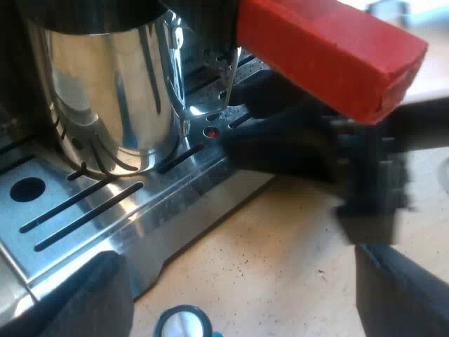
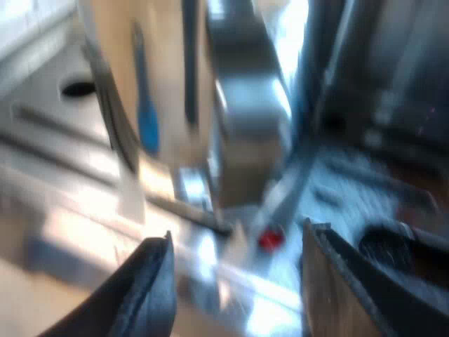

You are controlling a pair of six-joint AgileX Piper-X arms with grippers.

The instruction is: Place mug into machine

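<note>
While the shiny steel mug (image 1: 105,91) sits upright on the espresso machine's slotted drip tray (image 1: 84,210), with the holder's red handle end (image 1: 330,56) sticking out close by, both claws have nothing in them. Left claw (image 1: 237,256) is spread wide over the tabletop (image 1: 280,232) at the tray's front edge, a blue tamper (image 1: 184,323) lying just beneath it. Right claw (image 2: 237,235) has its fingers apart too, low over the tray near a little red dot (image 2: 270,239).
</note>
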